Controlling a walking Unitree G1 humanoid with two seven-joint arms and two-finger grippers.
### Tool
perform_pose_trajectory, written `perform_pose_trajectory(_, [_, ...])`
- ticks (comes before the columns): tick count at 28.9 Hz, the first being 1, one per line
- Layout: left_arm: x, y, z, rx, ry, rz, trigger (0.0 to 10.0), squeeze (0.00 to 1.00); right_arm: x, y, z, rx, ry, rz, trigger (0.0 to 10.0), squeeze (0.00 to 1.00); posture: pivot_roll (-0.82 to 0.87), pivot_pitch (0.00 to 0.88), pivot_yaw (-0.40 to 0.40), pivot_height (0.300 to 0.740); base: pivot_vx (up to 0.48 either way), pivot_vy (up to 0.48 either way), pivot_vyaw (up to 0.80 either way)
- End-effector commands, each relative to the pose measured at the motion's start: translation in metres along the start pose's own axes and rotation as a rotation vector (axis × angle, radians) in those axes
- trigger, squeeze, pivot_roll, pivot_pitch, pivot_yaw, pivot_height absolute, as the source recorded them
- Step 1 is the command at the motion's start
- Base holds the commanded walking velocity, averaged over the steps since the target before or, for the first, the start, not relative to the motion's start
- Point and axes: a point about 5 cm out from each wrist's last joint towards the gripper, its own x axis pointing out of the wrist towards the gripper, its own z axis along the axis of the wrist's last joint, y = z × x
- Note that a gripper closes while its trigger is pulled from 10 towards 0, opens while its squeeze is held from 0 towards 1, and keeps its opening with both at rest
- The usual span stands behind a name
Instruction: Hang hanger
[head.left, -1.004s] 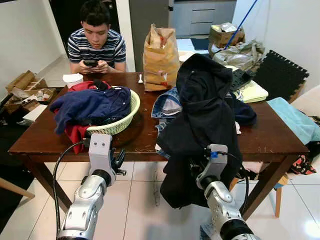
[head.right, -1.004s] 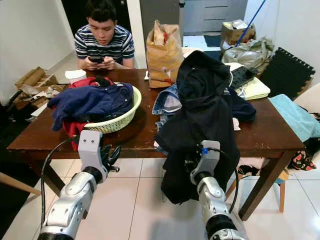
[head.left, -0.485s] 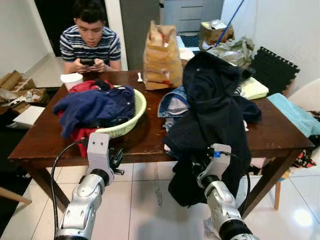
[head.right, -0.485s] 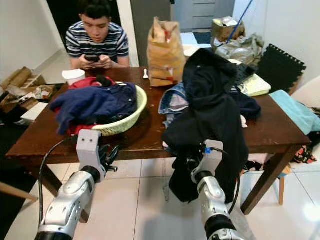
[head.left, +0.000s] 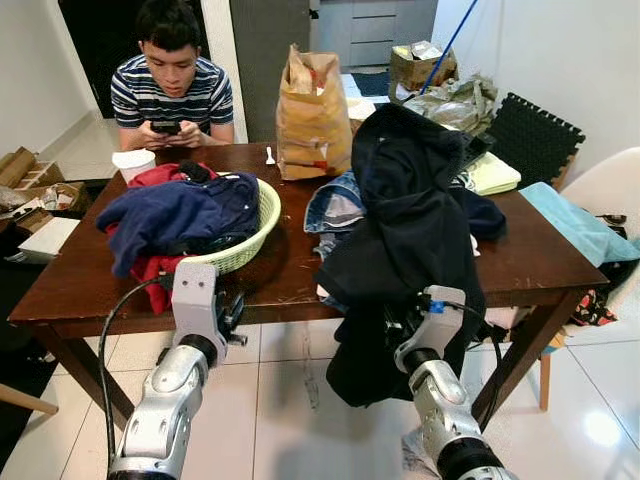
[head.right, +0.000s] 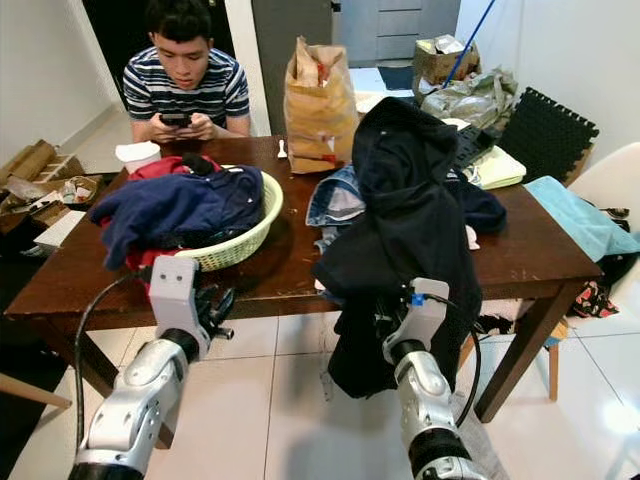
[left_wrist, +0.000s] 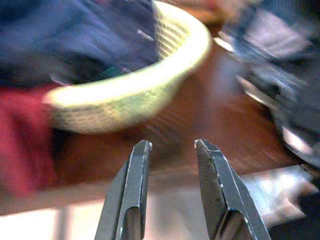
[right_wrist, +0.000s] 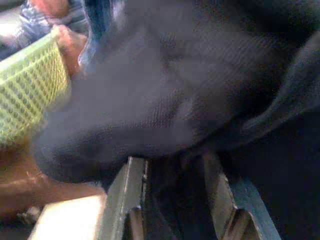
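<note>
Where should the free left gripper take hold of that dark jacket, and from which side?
Probably the peak of the dark jacket, coming from its left over the table. There the cloth bunches narrow enough to pinch. The left gripper is open; the right gripper is open too.

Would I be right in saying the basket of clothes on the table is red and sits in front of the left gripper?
Not quite: the basket is pale yellow-green, not red, as the left eye view shows. It does hold clothes, stands on the table and sits in front of the left gripper.
</note>
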Motion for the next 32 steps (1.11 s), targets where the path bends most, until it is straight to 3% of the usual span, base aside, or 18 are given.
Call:
perform_pose_trajectory(1, [0.002,0.027,0.014,0.076,-0.072,0.152,10.0,0.0,0.004,0.002,0.026,0.029,-0.178,0.023,10.0,0.0,0.09,0.01,0.016,0.74,0.0,0.0,0.0])
perform_pose_trajectory(5, [0.003,0.046,0.026,0.091,-0.116,0.258,10.0,0.0,0.006,-0.004,0.048,0.036,-0.3,-0.001,10.0,0.0,0.09,0.015,0.016,0.74,0.0,0.0,0.0])
perform_pose_trajectory(7, [0.003,0.048,0.027,0.082,-0.12,0.267,10.0,0.0,0.007,-0.006,0.051,0.036,-0.311,-0.009,10.0,0.0,0.09,0.015,0.016,0.74,0.0,0.0,0.0])
perform_pose_trajectory(8, [0.003,0.049,0.029,0.058,-0.128,0.292,10.0,0.0,0.006,-0.02,0.045,0.005,-0.246,-0.106,10.0,0.0,0.09,0.014,0.012,0.74,0.0,0.0,0.0])
perform_pose_trajectory(9, [0.003,0.049,0.029,0.058,-0.128,0.292,10.0,0.0,0.006,-0.02,0.045,0.005,-0.246,-0.106,10.0,0.0,0.09,0.014,0.012,0.74,0.0,0.0,0.0])
perform_pose_trajectory(10, [0.003,0.048,0.03,0.044,-0.132,0.308,10.0,0.0,0.004,-0.03,0.04,-0.02,-0.194,-0.176,10.0,0.0,0.09,0.014,0.012,0.74,0.0,0.0,0.0])
perform_pose_trajectory(13, [0.007,0.042,0.033,0.027,-0.148,0.32,10.0,0.0,-0.012,-0.059,0.017,-0.04,-0.023,-0.366,10.0,0.0,0.09,0.015,0.003,0.74,0.0,0.0,0.0])
perform_pose_trajectory(16, [0.012,0.038,0.038,0.039,-0.175,0.324,10.0,0.0,-0.02,-0.068,0.011,-0.055,0.008,-0.427,10.0,0.0,0.09,0.018,0.003,0.74,0.0,0.0,0.0])
perform_pose_trajectory(21, [0.024,0.043,0.068,0.047,-0.299,0.339,10.0,0.0,-0.021,-0.065,0.024,-0.001,-0.123,-0.4,10.0,0.0,0.09,0.012,0.004,0.74,0.0,0.0,0.0])
perform_pose_trajectory(24, [0.039,0.053,0.103,0.107,-0.392,0.347,10.0,0.0,-0.013,-0.051,0.049,-0.002,-0.306,-0.299,10.0,0.0,0.09,0.015,0.003,0.74,0.0,0.0,0.0])
perform_pose_trajectory(26, [0.039,0.053,0.103,0.107,-0.392,0.347,10.0,0.0,-0.013,-0.051,0.049,-0.002,-0.306,-0.299,10.0,0.0,0.09,0.015,0.003,0.74,0.0,0.0,0.0])
perform_pose_trajectory(27, [0.048,0.062,0.111,0.136,-0.374,0.365,10.0,1.0,-0.009,-0.047,0.054,-0.007,-0.325,-0.281,10.0,0.0,0.09,0.012,0.0,0.74,0.0,0.0,0.0])
perform_pose_trajectory(29, [0.053,0.069,0.117,0.152,-0.359,0.381,10.0,1.0,-0.006,-0.045,0.057,-0.008,-0.331,-0.271,10.0,0.0,0.09,0.012,0.0,0.74,0.0,0.0,0.0])
perform_pose_trajectory(30, [0.065,0.085,0.116,0.148,-0.258,0.41,10.0,1.0,-0.002,-0.04,0.059,-0.013,-0.323,-0.242,10.0,0.0,0.08,0.014,-0.005,0.74,0.0,0.0,0.0])
perform_pose_trajectory(31, [0.065,0.085,0.116,0.148,-0.258,0.41,10.0,1.0,-0.002,-0.04,0.059,-0.013,-0.323,-0.242,10.0,0.0,0.08,0.014,-0.005,0.74,0.0,0.0,0.0])
perform_pose_trajectory(32, [0.074,0.101,0.111,0.135,-0.14,0.433,10.0,1.0,0.002,-0.034,0.06,-0.033,-0.315,-0.196,10.0,0.0,0.08,0.018,-0.006,0.74,0.0,0.0,0.0])
